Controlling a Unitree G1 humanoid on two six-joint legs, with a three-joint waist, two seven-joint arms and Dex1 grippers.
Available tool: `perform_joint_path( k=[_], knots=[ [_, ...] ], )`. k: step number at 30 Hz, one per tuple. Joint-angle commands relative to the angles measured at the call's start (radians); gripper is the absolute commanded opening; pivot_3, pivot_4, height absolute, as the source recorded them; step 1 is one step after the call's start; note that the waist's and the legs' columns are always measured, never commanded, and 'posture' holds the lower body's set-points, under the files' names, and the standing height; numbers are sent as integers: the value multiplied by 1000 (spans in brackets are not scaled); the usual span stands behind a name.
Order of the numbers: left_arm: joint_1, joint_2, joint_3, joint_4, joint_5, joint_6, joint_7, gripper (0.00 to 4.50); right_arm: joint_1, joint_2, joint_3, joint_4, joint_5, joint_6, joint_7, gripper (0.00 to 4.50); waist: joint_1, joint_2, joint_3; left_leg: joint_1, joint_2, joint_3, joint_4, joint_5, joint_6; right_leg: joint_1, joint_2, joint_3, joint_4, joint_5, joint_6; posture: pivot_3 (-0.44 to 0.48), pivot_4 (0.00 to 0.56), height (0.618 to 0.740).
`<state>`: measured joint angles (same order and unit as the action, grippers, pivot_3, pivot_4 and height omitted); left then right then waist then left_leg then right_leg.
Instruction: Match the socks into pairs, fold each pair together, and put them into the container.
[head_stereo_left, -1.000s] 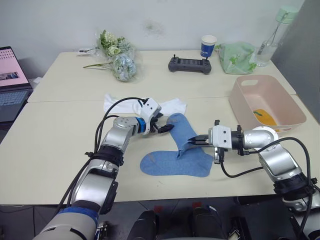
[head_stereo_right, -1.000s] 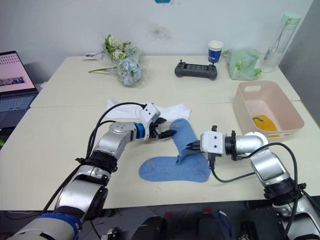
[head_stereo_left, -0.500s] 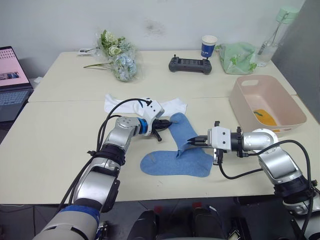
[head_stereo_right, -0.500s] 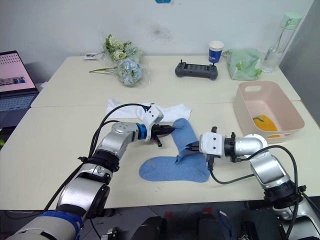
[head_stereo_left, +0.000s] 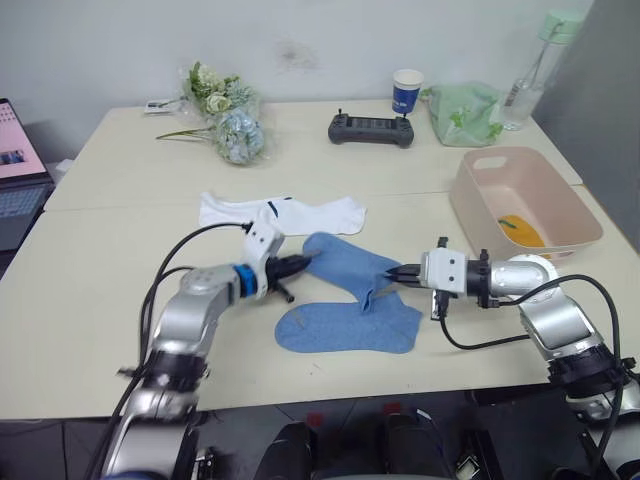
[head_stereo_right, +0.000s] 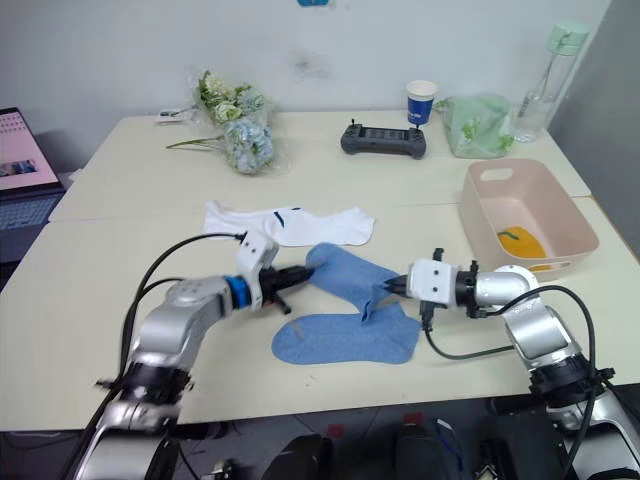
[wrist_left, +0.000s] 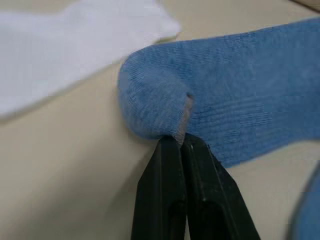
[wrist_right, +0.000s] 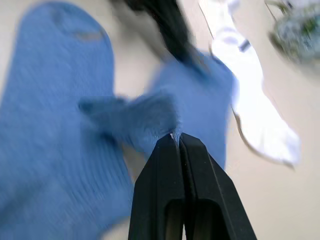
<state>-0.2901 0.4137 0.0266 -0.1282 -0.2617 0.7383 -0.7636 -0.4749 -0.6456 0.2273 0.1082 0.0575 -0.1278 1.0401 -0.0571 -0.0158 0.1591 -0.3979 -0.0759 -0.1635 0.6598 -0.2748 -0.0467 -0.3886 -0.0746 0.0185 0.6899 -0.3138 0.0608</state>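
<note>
Two light blue socks lie at the table's front centre. One lies flat (head_stereo_left: 345, 328); the other (head_stereo_left: 350, 263) is stretched just behind it between my grippers. My left gripper (head_stereo_left: 302, 263) is shut on that sock's rounded end (wrist_left: 155, 107). My right gripper (head_stereo_left: 394, 277) is shut on a raised fold of the same sock (wrist_right: 145, 117). Two white socks (head_stereo_left: 280, 212) lie overlapping just behind. The pink container (head_stereo_left: 520, 153) stands at the right with a mustard-yellow sock (head_stereo_left: 520, 231) inside.
Along the table's far side are a flower bunch (head_stereo_left: 222, 125), a black controller (head_stereo_left: 370, 128), a paper cup (head_stereo_left: 406, 90), a pale green bag (head_stereo_left: 463, 110) and a bottle (head_stereo_left: 530, 72). A laptop (head_stereo_left: 15, 170) sits off the left edge.
My left gripper has shut on the end of the blue sock and drawn it slightly left. The right gripper keeps its hold. The camera has shifted.
</note>
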Motion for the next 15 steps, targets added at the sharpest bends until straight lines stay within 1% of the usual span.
perform_joint_path(
  k=[1, 4, 7, 9, 12, 14, 15],
  knots=[
    [51, -35, 68, -238, -83, 195, 124, 45, -66, 24, -17, 106, 3, -101, 12, 0, 12, 0, 0, 0, 0, 0, 1, 0, 0, 0, 0, -1, 0, 0, 0, 0, 150, 740],
    [94, -60, 95, -316, -115, 256, 186, 45, -93, 36, -17, 178, 20, -123, 46, 0, 28, 0, 0, 0, -1, 0, 1, 0, 0, 2, 0, -1, 0, 0, 0, 0, 150, 740],
    [113, -68, 99, -322, -120, 257, 225, 0, -102, 44, -41, 175, 60, -78, 59, 647, 27, 0, 0, 0, -1, 0, 1, 0, 0, 2, 0, -1, -2, 0, 0, 0, 150, 740],
    [118, -73, 93, -314, -119, 247, 243, 0, -94, 36, -58, 159, 76, -45, 57, 1287, 27, 0, 0, 0, 0, 1, 1, 0, 0, 2, 0, -1, -2, 0, 0, 0, 150, 740],
    [123, -84, 81, -306, -121, 225, 269, 0, -61, 13, -91, 121, 90, 20, 32, 2411, 28, 0, 0, 0, -1, 0, 1, 0, 0, 2, 0, -1, -2, 0, 0, 0, 150, 740],
    [130, -94, 67, -303, -118, 205, 280, 0, -22, 7, -136, 59, 112, 148, -28, 3100, 30, 0, 0, 0, -1, 0, 1, 0, 0, 2, 0, -1, -2, 0, 0, 0, 150, 740],
    [135, -96, 60, -303, -116, 196, 284, 0, -5, 7, -155, 13, 139, 265, -57, 3505, 30, 0, 0, -1, -1, 0, 1, 0, 0, 2, -1, -1, -3, 0, 0, 0, 150, 740]
  ],
)
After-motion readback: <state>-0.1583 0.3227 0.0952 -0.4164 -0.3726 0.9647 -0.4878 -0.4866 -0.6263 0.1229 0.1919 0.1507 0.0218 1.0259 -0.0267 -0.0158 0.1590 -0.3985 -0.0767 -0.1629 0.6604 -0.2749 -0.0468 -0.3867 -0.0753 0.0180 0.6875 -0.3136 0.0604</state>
